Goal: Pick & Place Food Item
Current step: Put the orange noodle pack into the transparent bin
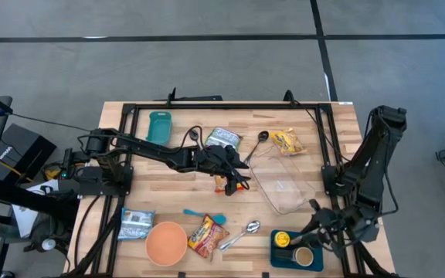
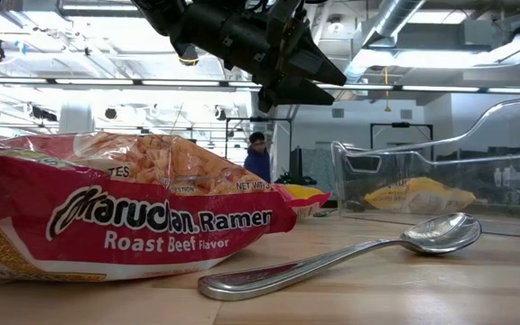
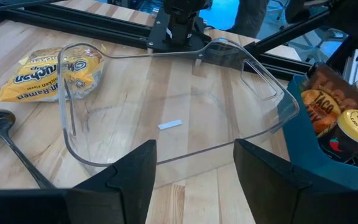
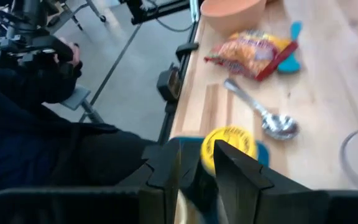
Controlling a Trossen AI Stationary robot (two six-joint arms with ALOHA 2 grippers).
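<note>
I'm hovering my left pincer (image 1: 236, 179) open and empty mid-worktop (image 1: 315, 232), facing the clear bin (image 1: 288, 181), likely the drop spot. Candidate food: ramen pack (image 1: 205, 235) lying near the front edge. Right pincer (image 1: 324, 232) is moving over the teal tray (image 1: 281, 255), nearly closed.

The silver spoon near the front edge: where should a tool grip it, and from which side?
Best guess: grip the silver spoon by its thin handle, coming straight down from above. It lies flat on the table, bowl toward the clear container. The handle end lies close to the red ramen packet, so close the fingers across the handle near its middle.
</note>
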